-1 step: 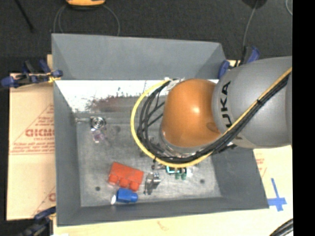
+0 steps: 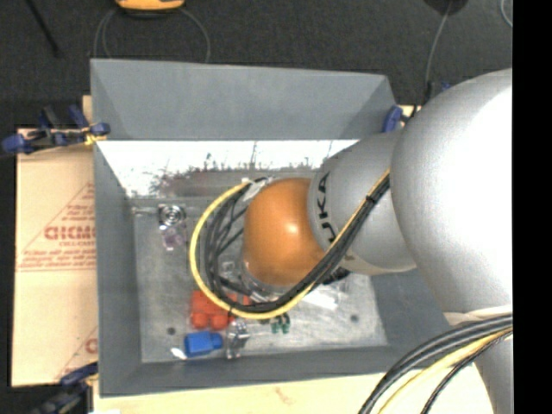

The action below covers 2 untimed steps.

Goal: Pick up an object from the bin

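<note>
Orange-red lump on the bin floor, lower left of centre, just beside the hand under the arm's orange cover, hand's state cannot tell; blue block below the lump, small green piece to the right, silvery item upper left.

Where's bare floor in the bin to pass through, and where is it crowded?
Bare floor runs along the left wall, between the small shiny thing at the back and the blue block at the front. A smaller bare patch lies front right, past the green piece. Crowded: front middle, where the red thing sits beside the arm's orange cover.
</note>
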Tool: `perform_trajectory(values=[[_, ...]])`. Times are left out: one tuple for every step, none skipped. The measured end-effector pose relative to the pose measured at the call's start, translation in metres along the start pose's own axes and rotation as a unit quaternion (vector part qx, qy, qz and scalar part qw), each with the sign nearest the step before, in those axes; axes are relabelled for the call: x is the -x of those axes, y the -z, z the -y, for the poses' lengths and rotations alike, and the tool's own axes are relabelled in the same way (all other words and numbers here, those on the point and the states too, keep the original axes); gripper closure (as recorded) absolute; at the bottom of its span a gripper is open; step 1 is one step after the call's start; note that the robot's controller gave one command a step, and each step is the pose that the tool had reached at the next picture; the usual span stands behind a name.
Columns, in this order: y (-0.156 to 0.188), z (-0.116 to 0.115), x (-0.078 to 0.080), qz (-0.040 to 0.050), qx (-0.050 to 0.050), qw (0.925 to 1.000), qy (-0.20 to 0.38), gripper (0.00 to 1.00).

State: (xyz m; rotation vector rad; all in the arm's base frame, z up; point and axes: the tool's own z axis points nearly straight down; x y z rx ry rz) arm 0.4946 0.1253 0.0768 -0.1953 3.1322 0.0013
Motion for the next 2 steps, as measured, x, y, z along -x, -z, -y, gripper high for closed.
perform_trajectory(values=[[0.003, 0.000, 0.001, 0.0016, 0.000, 1.0000, -0.002, 1.00], [0.129, 0.001, 0.021, 0.0036, 0.000, 0.9966, 0.082, 1.00]])
